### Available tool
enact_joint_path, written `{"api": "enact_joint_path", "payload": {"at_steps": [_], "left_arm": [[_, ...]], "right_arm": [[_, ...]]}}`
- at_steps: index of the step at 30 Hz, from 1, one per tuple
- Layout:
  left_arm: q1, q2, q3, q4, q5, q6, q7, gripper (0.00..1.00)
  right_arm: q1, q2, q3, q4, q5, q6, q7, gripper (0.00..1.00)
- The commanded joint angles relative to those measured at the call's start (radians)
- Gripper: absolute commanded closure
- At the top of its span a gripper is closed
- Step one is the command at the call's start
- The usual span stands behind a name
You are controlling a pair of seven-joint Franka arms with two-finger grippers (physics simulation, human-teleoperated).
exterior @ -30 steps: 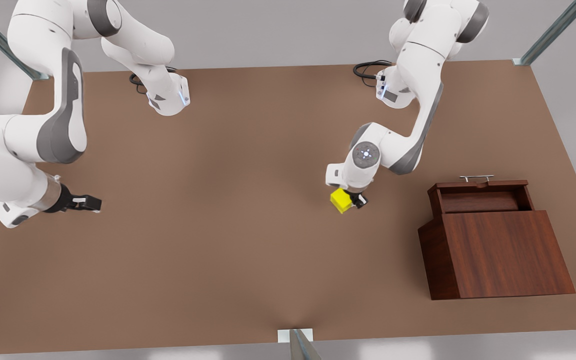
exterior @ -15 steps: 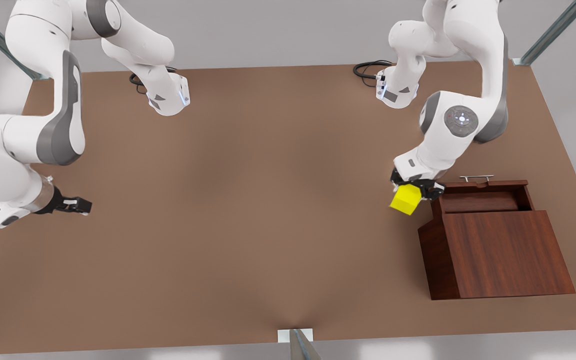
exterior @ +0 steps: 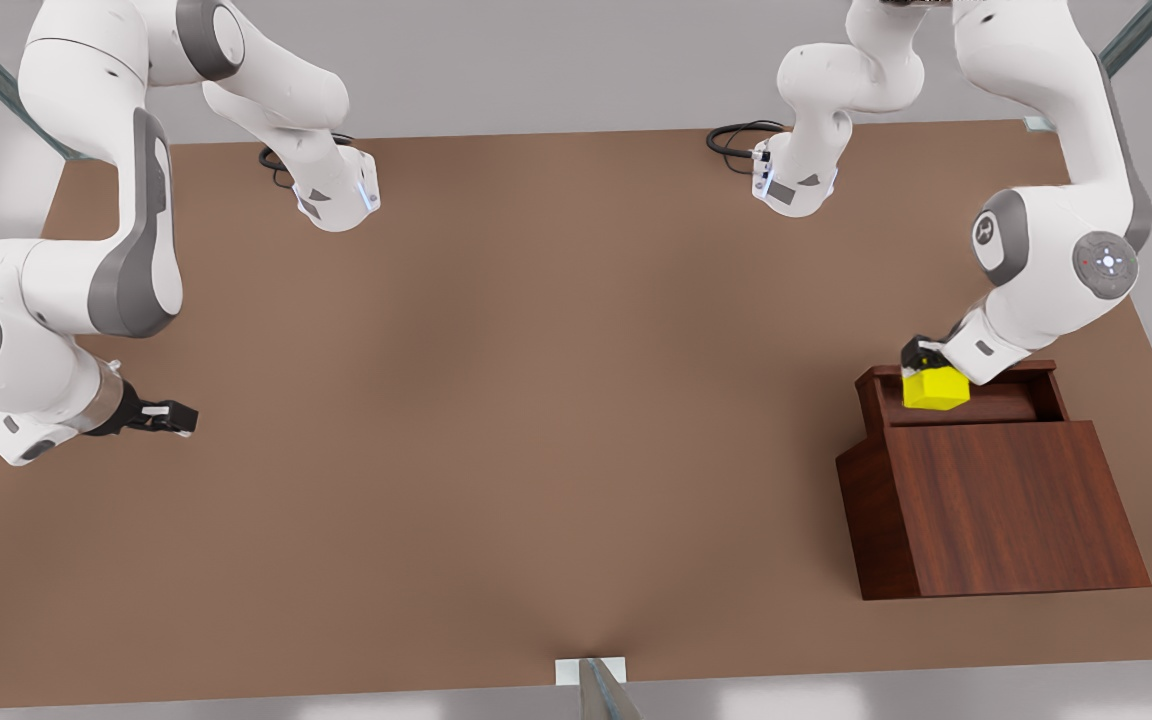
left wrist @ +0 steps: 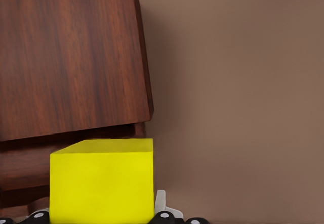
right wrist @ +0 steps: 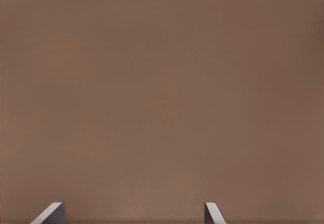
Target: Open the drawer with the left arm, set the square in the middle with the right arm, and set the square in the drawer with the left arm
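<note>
I held the yellow square (exterior: 933, 389) over the open drawer (exterior: 966, 400) with the left gripper (exterior: 921, 368).

My left gripper's fingers were clamped on the square, which hung just above the drawer's tray, the cabinet's (exterior: 1006, 505) slanted top right beside it. My right gripper (exterior: 176, 416) waited well away over the bare tabletop (exterior: 536, 400), its fingers (right wrist: 50, 214) spread apart and holding nothing.

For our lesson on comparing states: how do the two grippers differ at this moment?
The left gripper is shut on the yellow square above the open drawer; the right gripper holds nothing, its fingers open. The left gripper hangs over the cabinet; the right gripper waits over bare tabletop at the front view's left. Both have dark fingers.
</note>
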Motion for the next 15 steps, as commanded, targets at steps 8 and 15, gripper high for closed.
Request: {"api": "enact_joint_path", "payload": {"at_steps": [8, 15], "left_arm": [[-0.006, 0.037, 0.045, -0.065, -0.05, 0.061, -0.063, 0.3], [-0.003, 0.074, 0.096, -0.064, -0.05, 0.061, -0.063, 0.3]], "right_arm": [[-0.002, -0.001, 0.0, 0.001, -0.001, 0.001, 0.001, 0.0], [0.003, 0.013, 0.0, 0.004, -0.001, 0.03, 0.001, 0.0]]}}
